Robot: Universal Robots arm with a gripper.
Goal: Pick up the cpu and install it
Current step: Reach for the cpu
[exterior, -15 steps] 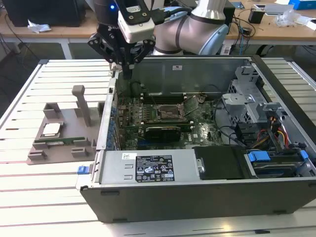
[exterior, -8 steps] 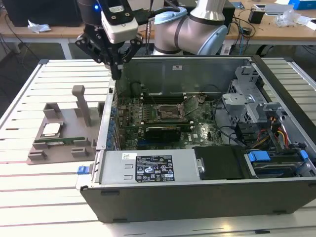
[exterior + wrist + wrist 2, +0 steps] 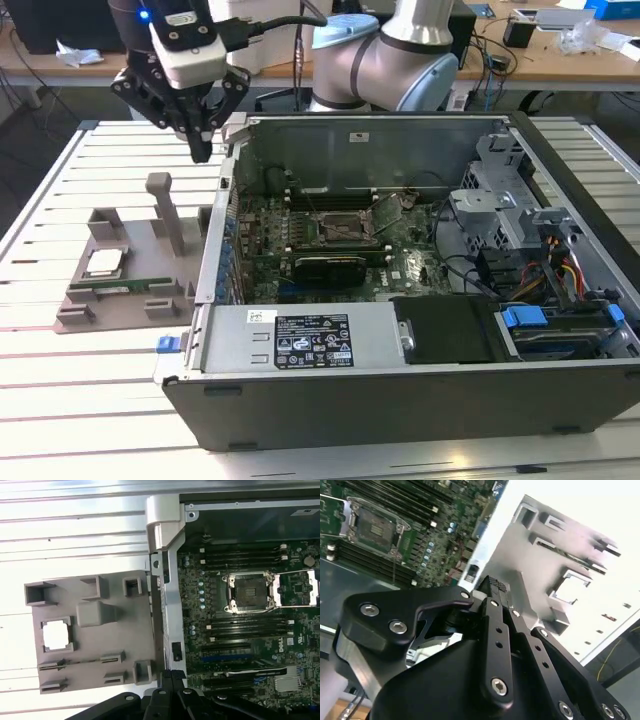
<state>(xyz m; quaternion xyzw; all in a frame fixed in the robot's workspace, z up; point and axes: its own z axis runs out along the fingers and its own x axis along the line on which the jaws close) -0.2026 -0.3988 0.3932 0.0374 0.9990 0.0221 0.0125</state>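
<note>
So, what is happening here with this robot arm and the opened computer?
The arm's claw hangs in the air beside the open computer case, above the case's edge next to the gray holder. The claw is shut and holds nothing. The cpu lies in its square pocket on the holder, not yet picked up. The cpu socket on the motherboard is open and empty.

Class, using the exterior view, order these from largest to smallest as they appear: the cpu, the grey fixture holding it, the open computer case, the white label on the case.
1. computer case
2. grey fixture
3. white label, though it lies nearer the camera, so this place is less sure
4. cpu
</note>
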